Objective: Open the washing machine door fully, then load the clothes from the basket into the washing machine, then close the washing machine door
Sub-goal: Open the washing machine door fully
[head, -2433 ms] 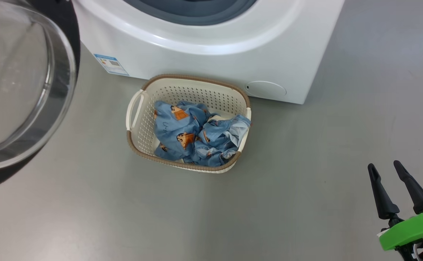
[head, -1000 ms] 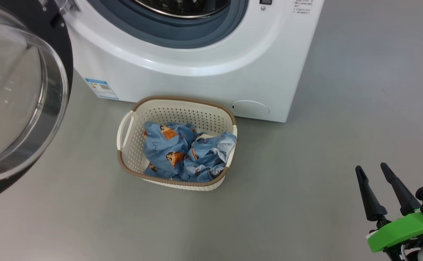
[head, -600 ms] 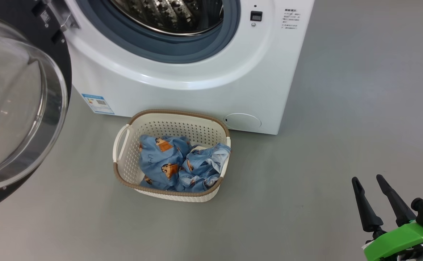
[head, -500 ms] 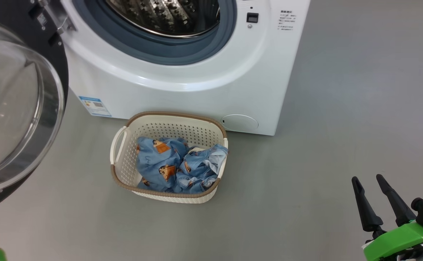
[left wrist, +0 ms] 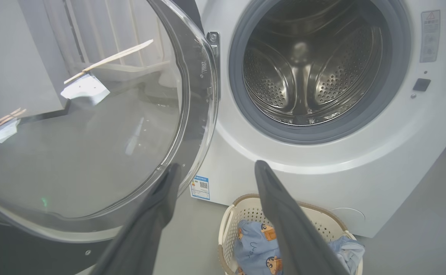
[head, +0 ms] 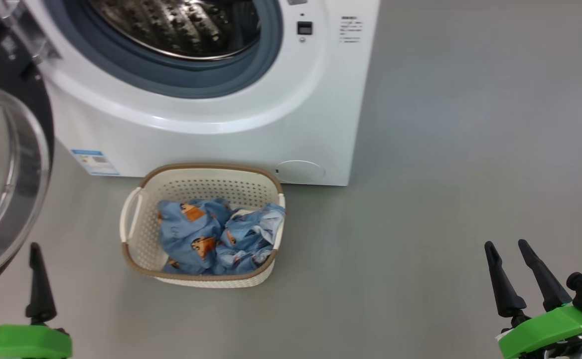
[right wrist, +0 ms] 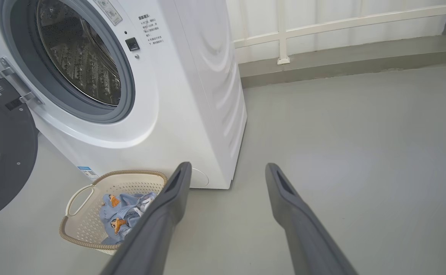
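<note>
Left gripper (head: pixel 11 252), spread and empty, faces the washing machine (head: pixel 221 134); the clothes (head: pixel 196 239) lie in the basket (head: pixel 146 229) at its foot; left wrist view adds the whole drum (left wrist: pixel 307 68); head view newly catches the gripper.

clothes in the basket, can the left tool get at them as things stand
Probably yes. The clothes lie uncovered in the open-topped basket, and the left tool stands open at the basket's left with only floor between. The washing machine door hangs open close beside that tool.
</note>
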### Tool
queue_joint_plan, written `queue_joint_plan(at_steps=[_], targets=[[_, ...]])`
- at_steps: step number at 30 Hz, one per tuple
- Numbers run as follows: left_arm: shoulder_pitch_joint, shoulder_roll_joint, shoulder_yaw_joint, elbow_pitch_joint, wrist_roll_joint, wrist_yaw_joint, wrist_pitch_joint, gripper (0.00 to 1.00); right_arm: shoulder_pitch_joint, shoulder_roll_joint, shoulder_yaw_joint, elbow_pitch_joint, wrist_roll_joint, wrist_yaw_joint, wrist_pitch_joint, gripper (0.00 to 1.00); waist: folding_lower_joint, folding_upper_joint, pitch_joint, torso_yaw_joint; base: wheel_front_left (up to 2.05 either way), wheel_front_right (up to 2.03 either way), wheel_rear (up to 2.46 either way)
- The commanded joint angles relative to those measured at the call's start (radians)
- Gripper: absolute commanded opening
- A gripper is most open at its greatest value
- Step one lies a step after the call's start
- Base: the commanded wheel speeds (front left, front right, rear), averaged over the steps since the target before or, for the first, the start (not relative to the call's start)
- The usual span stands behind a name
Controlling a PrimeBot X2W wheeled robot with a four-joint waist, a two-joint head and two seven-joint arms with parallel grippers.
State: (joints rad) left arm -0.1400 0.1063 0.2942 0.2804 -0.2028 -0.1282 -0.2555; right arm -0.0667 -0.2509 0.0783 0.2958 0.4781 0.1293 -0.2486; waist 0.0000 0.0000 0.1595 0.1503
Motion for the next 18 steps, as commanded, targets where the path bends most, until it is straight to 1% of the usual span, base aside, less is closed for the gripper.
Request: queue_joint_plan(at_steps=[1, 10, 18], targets=[[0.002, 0.029, 0.016, -0.037, 0.006, -0.002, -0.006, 1.0, 0.012, -0.008, 0.017, -0.027, -0.009, 0.001, -0.013, 1.0, 0.0, 0.0, 0.001, -0.027, 0.0, 0.0, 0.0], [0.014, 0.029, -0.073, -0.081, -0.014, -0.002, -0.006, 1.0, 0.01, 0.008, 0.009, -0.029, -0.012, 0.001, -0.013, 1.0, 0.0, 0.0, 0.004, -0.109, 0.0, 0.0, 0.0], [0.025, 0.03, -0.154, -0.089, -0.061, -0.002, -0.006, 1.0, 0.008, 0.017, 0.005, -0.028, -0.012, 0.001, -0.013, 1.0, 0.0, 0.0, -0.006, -0.168, 0.0, 0.0, 0.0]])
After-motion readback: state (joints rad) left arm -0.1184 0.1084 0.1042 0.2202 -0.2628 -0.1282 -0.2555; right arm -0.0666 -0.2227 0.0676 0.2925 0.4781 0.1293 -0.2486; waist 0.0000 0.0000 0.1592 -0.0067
